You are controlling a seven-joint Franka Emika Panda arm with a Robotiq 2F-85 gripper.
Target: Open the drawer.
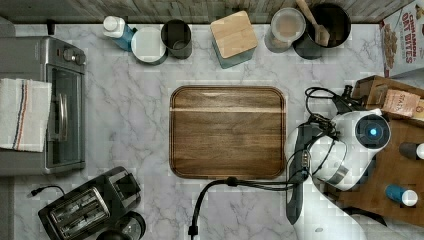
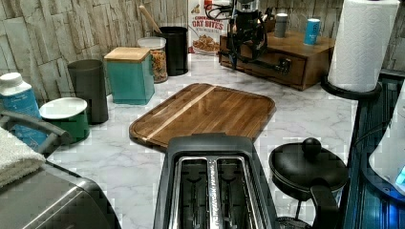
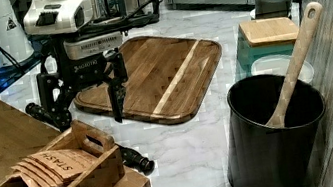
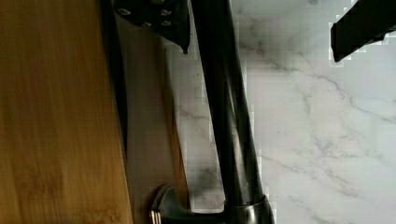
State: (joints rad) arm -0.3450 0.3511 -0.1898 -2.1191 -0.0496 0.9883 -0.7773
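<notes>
1. Top view: the arm hangs over the wooden cabinet's front edge at the top view's right, beside the cutting board (image 1: pixel 227 132). The drawer is covered here.
2. Left view: the drawer (image 2: pixel 267 61) looks closed, flush in the cabinet; its handle (image 2: pixel 260 59) runs horizontally along the front, facing the marble desk (image 2: pixel 310 112).
3. Right view: the tool (image 3: pixel 83 94) hangs with fingers apart around the handle.
4. Wrist view: one finger (image 4: pixel 161 18) sits behind the bar, the other out front; nothing clamped. Closing and pulling are left, I judge.

I work in a kitchen. A marble counter (image 1: pixel 130 125) holds a toaster oven (image 1: pixel 62 107), toaster (image 1: pixel 85 210) and cutting board (image 1: pixel 227 132).
</notes>
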